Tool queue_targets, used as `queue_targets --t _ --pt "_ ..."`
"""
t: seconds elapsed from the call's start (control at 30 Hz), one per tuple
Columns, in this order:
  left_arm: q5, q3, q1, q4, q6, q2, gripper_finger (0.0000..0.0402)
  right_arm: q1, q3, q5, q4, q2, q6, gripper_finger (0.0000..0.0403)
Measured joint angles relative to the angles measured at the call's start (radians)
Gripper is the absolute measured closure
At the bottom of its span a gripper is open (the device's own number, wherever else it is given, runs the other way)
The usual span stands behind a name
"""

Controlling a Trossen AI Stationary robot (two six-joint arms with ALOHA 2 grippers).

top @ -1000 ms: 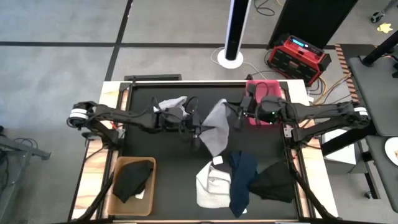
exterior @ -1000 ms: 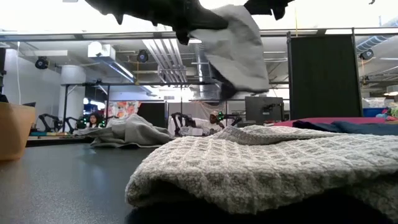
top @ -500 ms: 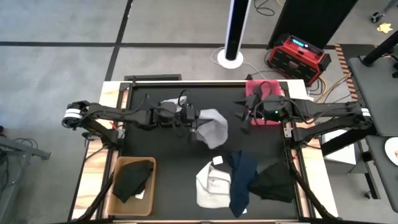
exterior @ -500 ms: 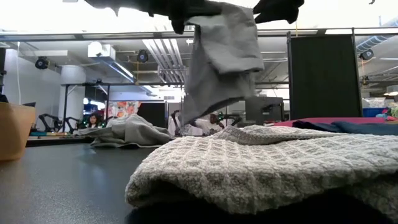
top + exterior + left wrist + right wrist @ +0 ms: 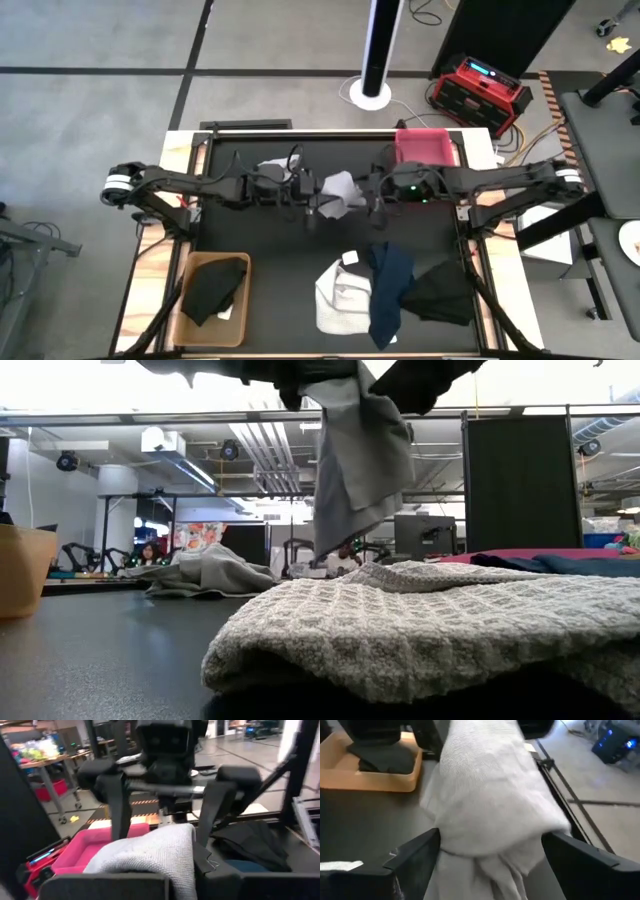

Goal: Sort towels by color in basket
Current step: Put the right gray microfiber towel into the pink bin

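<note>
Two grippers [image 5: 312, 197] [image 5: 370, 190] flanking hanging grey towel [image 5: 338, 190]

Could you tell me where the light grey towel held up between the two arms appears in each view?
High: light grey towel mid-table, between both arms.
Low: hanging at top centre.
Left wrist: close, low centre.
Right wrist: fills the centre.
Shared landmark: tan basket.
</note>
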Motion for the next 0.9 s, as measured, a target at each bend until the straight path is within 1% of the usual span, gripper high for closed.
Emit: queue_targets --t 0.07,0.1,0.17,0.23,0.33,0.37,0.43,0.5,0.57,0.63,0.7,0.8,0.83,0.9 --pt "0.013 0.0 -0.001 0.004 0.001 0.0 0.0401 0.0 0.0 0.0 0.028 0.023 -0.023 0.0078" --pt "0.013 0.0 -0.001 0.004 0.0 0.0 0.0401 0.0 0.0 0.003 0.035 0.033 -0.024 0.0094" --pt "0.013 0.0 -0.001 0.003 -0.006 0.0 0.0401 0.0 0.0 0.019 0.058 0.045 -0.012 0.0141" --pt "0.011 0.0 -0.001 0.005 -0.009 0.0 0.0401 0.0 0.0 0.042 0.066 0.048 -0.006 0.0214" --pt "0.004 0.0 0.0 -0.015 -0.038 -0.002 0.0388 0.0 0.0 0.055 0.061 0.04 -0.026 0.0349" --pt "0.003 0.0 -0.001 -0.037 -0.041 -0.006 0.0377 0.0 0.0 0.066 0.056 0.035 -0.031 0.0369" --pt "0.002 0.0 -0.001 -0.09 -0.044 -0.021 0.0349 -0.003 -0.002 0.11 0.04 0.019 -0.017 0.0384" --pt "-0.025 0.0 0.0 -0.157 -0.052 -0.045 0.0312 -0.013 -0.002 0.168 0.002 -0.005 -0.004 0.0389" --pt "-0.096 0.0 0.0 -0.212 -0.064 -0.067 0.0272 -0.027 -0.002 0.247 -0.049 -0.029 0.012 0.0391" --pt "-0.194 0.0 0.0 -0.249 -0.074 -0.087 0.0234 -0.046 -0.002 0.322 -0.097 -0.05 0.032 0.0392" --pt "-0.292 0.0 0.0 -0.287 -0.074 -0.11 0.02 -0.069 -0.002 0.435 -0.137 -0.072 0.06 0.0392" --pt "-0.406 0.001 0.0 -0.317 -0.084 -0.132 0.0164 -0.118 -0.002 0.677 -0.207 -0.095 0.095 0.0392" --pt "-0.422 0.001 0.0 -0.32 -0.091 -0.139 0.0157 -0.139 -0.002 0.744 -0.228 -0.098 0.109 0.0392" --pt "-0.432 0.001 0.0 -0.32 -0.097 -0.144 0.0148 -0.186 -0.002 0.828 -0.275 -0.104 0.139 0.0393"
